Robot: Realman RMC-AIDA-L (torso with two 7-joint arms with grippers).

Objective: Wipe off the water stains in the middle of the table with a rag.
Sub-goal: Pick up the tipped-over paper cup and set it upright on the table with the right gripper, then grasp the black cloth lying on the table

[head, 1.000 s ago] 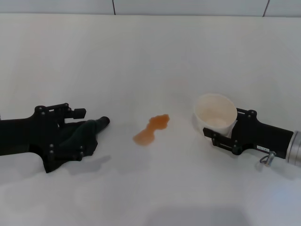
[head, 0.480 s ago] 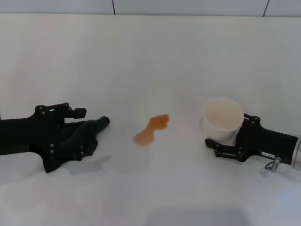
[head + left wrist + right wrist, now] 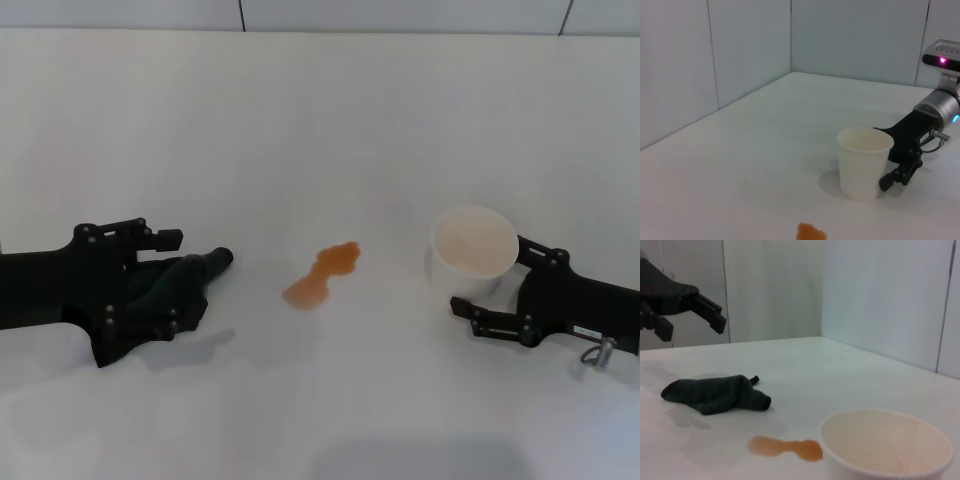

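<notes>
The right gripper (image 3: 488, 300) let go of the cup (image 3: 473, 251), open, backing toward 4 o'clock; the left gripper (image 3: 172, 280) hangs open above the rag (image 3: 165, 300), spill (image 3: 322, 276) still unwiped

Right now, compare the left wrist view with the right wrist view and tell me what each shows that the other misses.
Only the left wrist view shows the right gripper, close behind the upright white paper cup, jaws open and off it. Only the right wrist view shows the soft black cloth rag lying on the white matte table, with the left gripper raised above it, jaws apart. Both show the cup and the orange-brown liquid puddle, though the left wrist view catches only its edge.
</notes>
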